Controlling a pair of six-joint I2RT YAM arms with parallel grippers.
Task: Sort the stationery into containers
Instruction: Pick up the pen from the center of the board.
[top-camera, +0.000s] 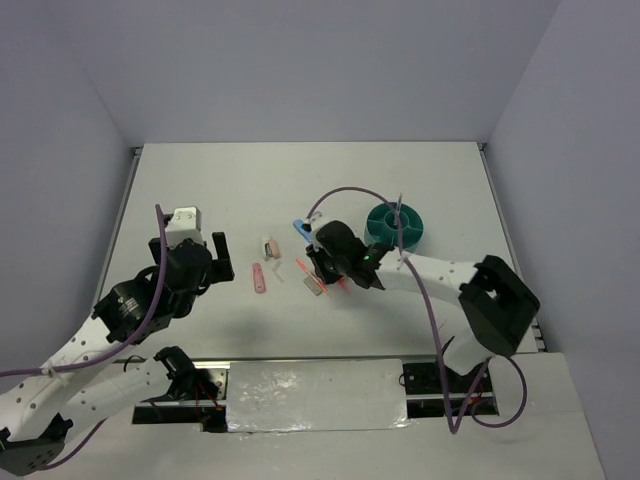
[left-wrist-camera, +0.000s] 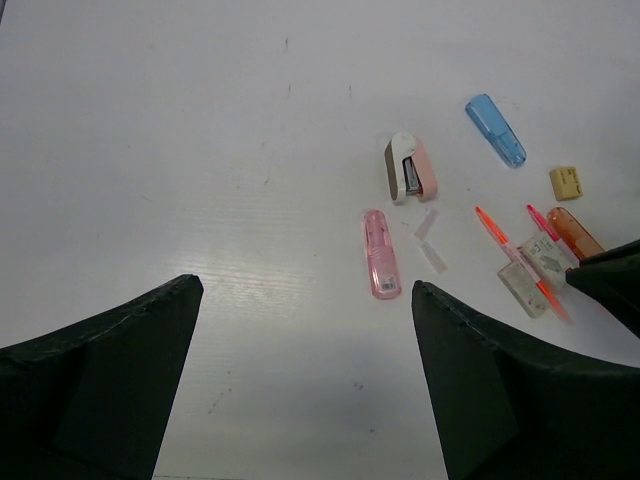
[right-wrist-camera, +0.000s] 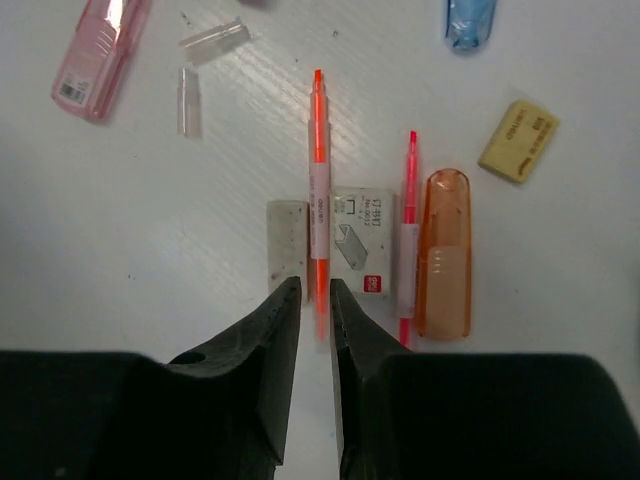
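My left arm (top-camera: 90, 350) reaches in from the near left, elbow bent, with the left gripper (left-wrist-camera: 305, 290) spread wide. My right arm (top-camera: 440, 275) stretches leftward and low, the right gripper (right-wrist-camera: 316, 290) open a slit and empty above the orange pen (right-wrist-camera: 318, 150) at its near end.

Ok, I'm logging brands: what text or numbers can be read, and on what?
Nothing reads clearly.
On the grey box: a drawing and red mark, lettering too small.
On the tan eraser: stamped lettering, blurred.
On the pink case: white sticker, too small.
On the orange pen: white band, illegible.
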